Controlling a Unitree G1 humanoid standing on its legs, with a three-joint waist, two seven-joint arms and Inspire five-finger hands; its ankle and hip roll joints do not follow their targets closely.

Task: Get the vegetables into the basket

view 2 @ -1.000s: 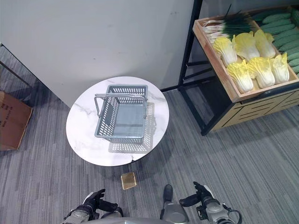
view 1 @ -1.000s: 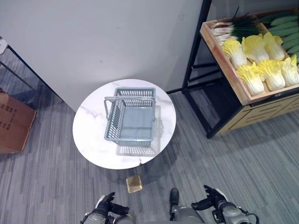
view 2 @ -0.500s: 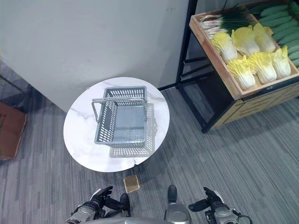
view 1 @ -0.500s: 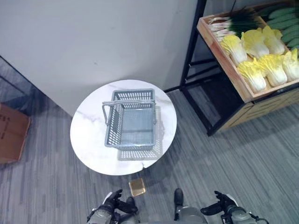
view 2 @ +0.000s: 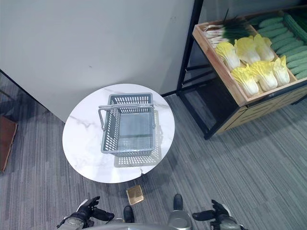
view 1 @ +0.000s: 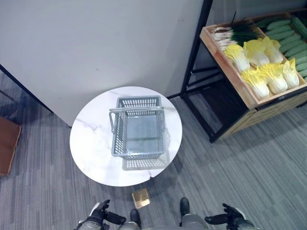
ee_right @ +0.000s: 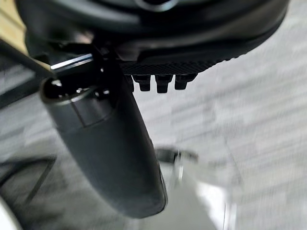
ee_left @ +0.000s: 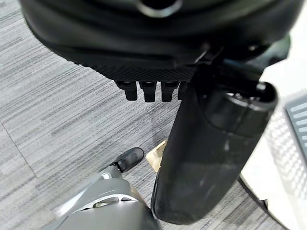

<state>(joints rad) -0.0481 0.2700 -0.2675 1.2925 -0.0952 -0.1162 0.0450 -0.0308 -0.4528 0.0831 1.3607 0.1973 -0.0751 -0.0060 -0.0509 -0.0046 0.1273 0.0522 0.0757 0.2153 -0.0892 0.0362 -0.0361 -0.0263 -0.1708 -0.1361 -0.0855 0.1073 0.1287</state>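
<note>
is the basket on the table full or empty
Empty. The grey basket on the round table shows only its bare floor; the vegetables sit in the crate.

Camera: the head view has shifted since the earlier pictures, so the whole scene sits differently in frame; none of the things have moved themselves.
Basket (view 1: 138, 133): now nearer the frame centre and squarer to the view, standing as before on the round table (view 1: 91, 143).
Crate of vegetables (view 1: 259, 57): still in the upper right corner.
Cardboard box (view 1: 7, 146): has slid toward the left edge, now a narrow strip.
Left hand (view 1: 98, 214): lower in frame than before, at the bottom edge.
Right hand (view 1: 231, 216): likewise lower, at the bottom edge, lower right.
</note>
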